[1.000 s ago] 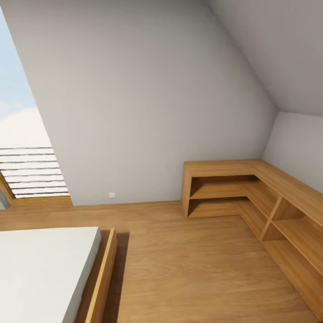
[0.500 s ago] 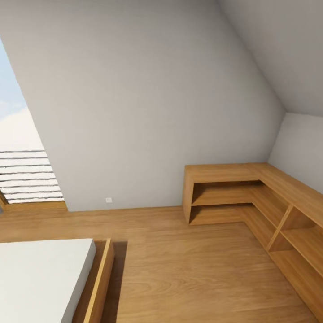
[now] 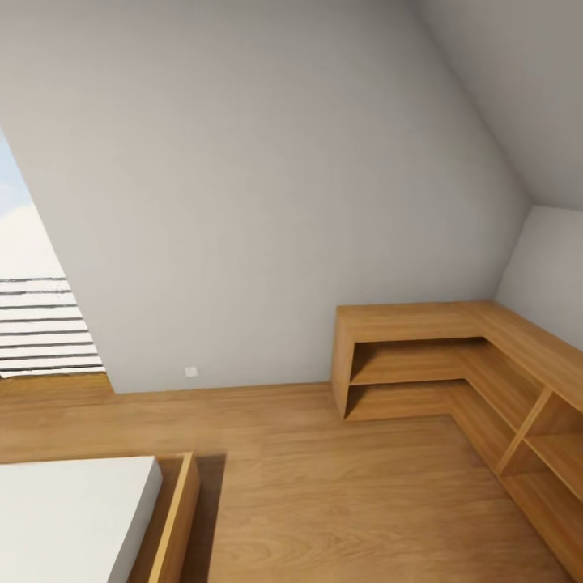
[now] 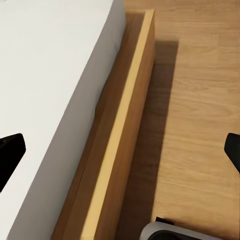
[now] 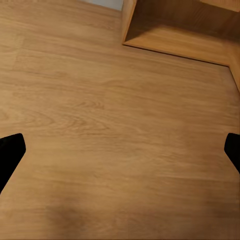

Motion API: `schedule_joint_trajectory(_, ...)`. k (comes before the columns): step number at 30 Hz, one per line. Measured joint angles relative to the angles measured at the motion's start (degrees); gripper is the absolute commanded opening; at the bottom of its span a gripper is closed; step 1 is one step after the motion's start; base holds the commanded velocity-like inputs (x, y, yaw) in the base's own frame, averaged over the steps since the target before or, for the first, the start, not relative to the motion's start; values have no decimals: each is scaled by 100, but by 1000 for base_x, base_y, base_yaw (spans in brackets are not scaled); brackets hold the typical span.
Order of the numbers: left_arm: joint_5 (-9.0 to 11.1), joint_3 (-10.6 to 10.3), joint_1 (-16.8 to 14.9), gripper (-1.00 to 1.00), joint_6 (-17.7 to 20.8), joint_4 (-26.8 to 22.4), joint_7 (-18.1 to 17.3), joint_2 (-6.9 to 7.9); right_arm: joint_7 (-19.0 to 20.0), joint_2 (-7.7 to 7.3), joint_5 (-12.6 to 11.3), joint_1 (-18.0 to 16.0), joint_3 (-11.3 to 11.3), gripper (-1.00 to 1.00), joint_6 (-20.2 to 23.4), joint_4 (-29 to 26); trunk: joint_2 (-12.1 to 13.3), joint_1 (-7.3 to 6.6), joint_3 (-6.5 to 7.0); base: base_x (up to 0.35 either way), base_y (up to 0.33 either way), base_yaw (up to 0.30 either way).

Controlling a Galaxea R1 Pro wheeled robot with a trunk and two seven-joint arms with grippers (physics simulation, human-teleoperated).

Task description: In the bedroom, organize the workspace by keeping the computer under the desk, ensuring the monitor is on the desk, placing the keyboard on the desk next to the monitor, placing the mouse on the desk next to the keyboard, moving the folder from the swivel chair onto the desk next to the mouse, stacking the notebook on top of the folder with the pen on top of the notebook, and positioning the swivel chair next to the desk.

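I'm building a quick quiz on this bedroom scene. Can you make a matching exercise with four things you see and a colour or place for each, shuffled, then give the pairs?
Things:
1. mattress
2. corner shelf unit
3. wall socket
4. balcony railing

Descriptions:
A. small white plate low on the grey wall
B. dark horizontal bars at the head view's left edge
C. plain white slab in a wooden frame, bottom left of the head view
D. L-shaped open wooden shelving along the right of the head view

Pairs: 1-C, 2-D, 3-A, 4-B
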Motion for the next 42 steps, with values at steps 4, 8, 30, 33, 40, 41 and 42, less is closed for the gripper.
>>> schedule_joint_trajectory(4,0,0,0,100,0,0,0,0,0,-1,0,0,0,100,-3,0,0,0,0,326,0,0)
schedule_joint_trajectory(8,0,0,0,100,0,0,3,0,0,2,0,0,0,100,-2,0,0,0,0,326,0,0)
schedule_joint_trajectory(30,7,0,0,100,0,0,19,16,6,5,0,0,0,100,-7,0,0,0,0,326,0,-3)
schedule_joint_trajectory(33,8,0,0,100,0,0,18,17,7,5,0,0,0,100,-8,0,0,0,2,326,0,-121)
schedule_joint_trajectory(40,9,0,0,100,0,1,16,17,14,3,15,0,5,100,-9,0,0,0,14,326,-9,-209)
schedule_joint_trajectory(41,9,0,0,100,0,1,21,17,14,3,16,0,6,100,-9,0,0,0,16,326,-37,-238)
schedule_joint_trajectory(42,9,0,0,100,0,1,26,17,15,3,16,0,7,100,-9,0,0,0,18,324,-35,-240)
